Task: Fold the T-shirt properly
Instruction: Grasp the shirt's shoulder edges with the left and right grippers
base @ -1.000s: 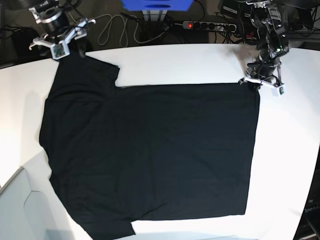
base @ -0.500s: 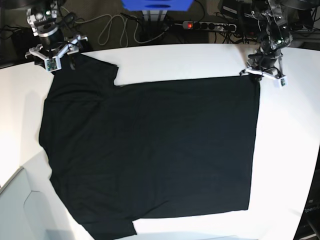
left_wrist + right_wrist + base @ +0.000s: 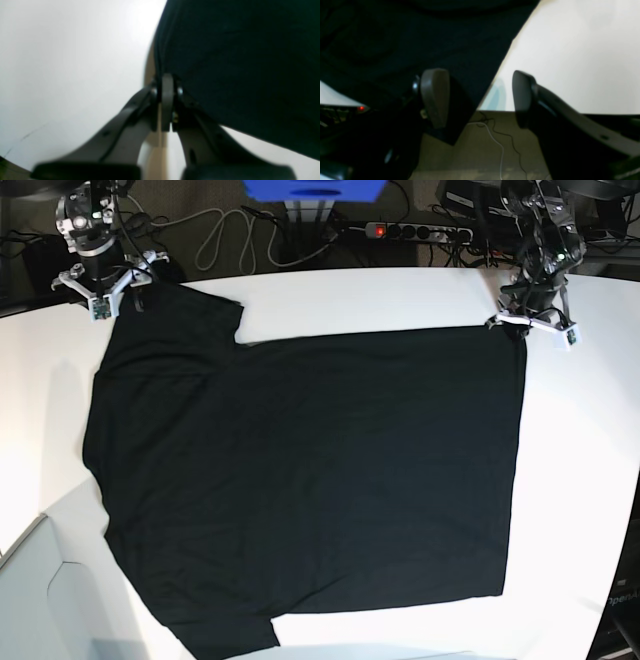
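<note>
The black T-shirt [image 3: 300, 480] lies spread flat on the white table [image 3: 580, 480], plain side up. My left gripper [image 3: 522, 323] is at the shirt's far right corner. In the left wrist view this gripper [image 3: 166, 80] is shut on the hem edge of the T-shirt [image 3: 237, 62]. My right gripper [image 3: 103, 292] sits at the far left sleeve corner, by the table's back edge. In the right wrist view it [image 3: 478, 97] stands open. The T-shirt's [image 3: 420, 37] sleeve edge runs between the two fingers, and one finger [image 3: 435, 97] lies over the cloth.
Behind the table are a power strip [image 3: 415, 230] with a red light, loose cables [image 3: 215, 240] and a blue box [image 3: 313, 190]. A grey bin [image 3: 40, 600] stands at the near left. The table's back edge [image 3: 495, 110] runs just under my right gripper.
My left gripper has drawn the hem corner toward the back right, pulling that edge straighter. My right gripper has shifted left along the back edge, but the sleeve corner has stayed nearly in place.
</note>
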Controlling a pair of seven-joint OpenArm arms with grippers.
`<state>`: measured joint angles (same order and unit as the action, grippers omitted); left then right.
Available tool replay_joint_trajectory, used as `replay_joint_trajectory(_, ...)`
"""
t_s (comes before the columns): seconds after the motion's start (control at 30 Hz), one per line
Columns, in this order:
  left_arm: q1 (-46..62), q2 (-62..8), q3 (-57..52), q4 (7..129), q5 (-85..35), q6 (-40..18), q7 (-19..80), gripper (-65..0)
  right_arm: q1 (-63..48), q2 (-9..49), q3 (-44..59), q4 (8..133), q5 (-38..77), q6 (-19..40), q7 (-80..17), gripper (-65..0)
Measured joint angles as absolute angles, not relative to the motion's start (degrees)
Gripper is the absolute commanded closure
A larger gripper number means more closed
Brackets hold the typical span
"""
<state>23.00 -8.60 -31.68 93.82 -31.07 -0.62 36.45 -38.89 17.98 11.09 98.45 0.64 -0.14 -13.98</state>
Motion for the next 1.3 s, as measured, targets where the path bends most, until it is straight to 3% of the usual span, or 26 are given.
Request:
replay_joint_trajectory(0.1,23.00,-8.60,-31.68,93.82,-31.07,-0.62,36.45,0.0,-38.74,18.15,11.14,97.56,0.95,-0.01,-13.04,-37.4)
replay_joint_trajectory(0.23,23.00,-8.60,-31.68,93.82,-31.07,-0.62,36.42,0.0,-37.56,18.22,11.97,96.88,1.10,5.13,-14.70,-34.3)
replay_joint_trajectory(0.53,23.00,-8.60,-31.75,93.82,-31.07,-0.62,36.45,0.0,-34.04,13.76,19.51,97.14,2.22,18.52,-23.57,-11.7)
replay_joint_trajectory(0.67,22.87,-8.58,-31.75,93.82,-31.07,-0.62,36.47,0.0,-34.24,12.99,21.87,97.12,1.78,19.49,-23.73,0.0)
replay_joint_trajectory(0.87,23.00,-8.56,-31.75,94.80,-30.61,-0.49,37.54,0.0,-34.33,13.02,22.15,97.71,1.43,19.66,-24.62,-0.2)
replay_joint_trajectory(1.3,23.81,-8.56,-31.75,102.10,-30.44,-0.45,37.32,0.0,-34.94,12.84,22.02,113.51,0.05,19.88,-27.51,-0.2)
